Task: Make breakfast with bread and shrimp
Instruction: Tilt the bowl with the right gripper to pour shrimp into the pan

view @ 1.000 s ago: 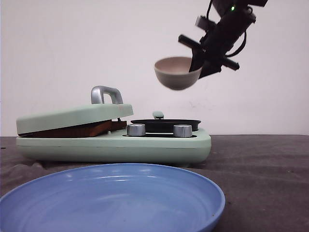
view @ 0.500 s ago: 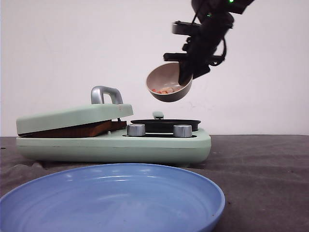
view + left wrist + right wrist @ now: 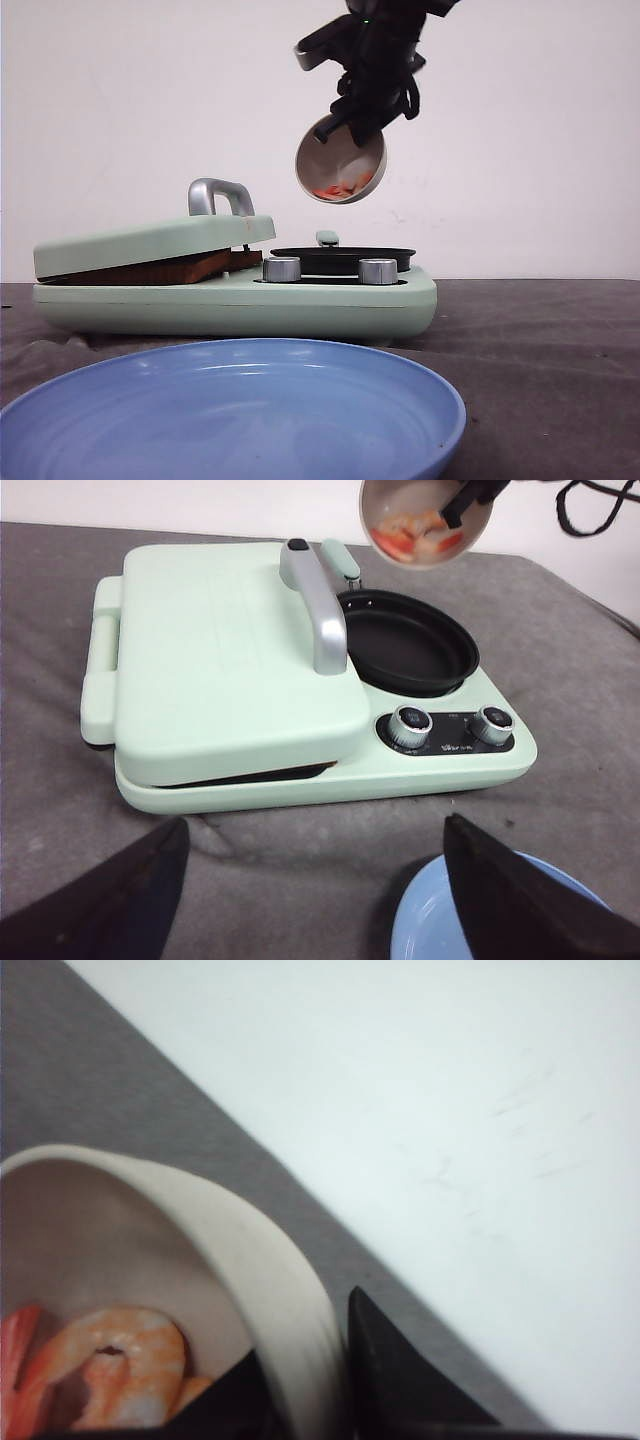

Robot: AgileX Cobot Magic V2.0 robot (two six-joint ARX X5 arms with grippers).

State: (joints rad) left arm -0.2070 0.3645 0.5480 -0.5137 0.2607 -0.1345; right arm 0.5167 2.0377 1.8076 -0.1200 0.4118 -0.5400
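My right gripper point(image 3: 352, 122) is shut on the rim of a beige bowl point(image 3: 340, 172) and holds it tilted in the air above the black frying pan point(image 3: 343, 258) of the pale green breakfast maker point(image 3: 235, 300). Orange-red and whitish shrimp point(image 3: 336, 190) lie in the bowl's low side; they also show in the left wrist view point(image 3: 415, 540) and the right wrist view point(image 3: 110, 1365). The bread is hidden; a brown edge point(image 3: 150, 270) shows under the closed green lid point(image 3: 225, 655). My left gripper point(image 3: 315, 880) is open and empty over the cloth before the appliance.
A large blue plate point(image 3: 230, 415) lies in front of the appliance, also at the left wrist view's edge point(image 3: 440, 930). Two silver knobs point(image 3: 282, 268) sit on the appliance front. A metal handle point(image 3: 220, 195) stands on the lid. Grey cloth point(image 3: 540, 340) covers the table.
My right gripper has carried the bowl left over the pan and tipped it further, so its opening now faces the camera and the shrimp have slid to its low side.
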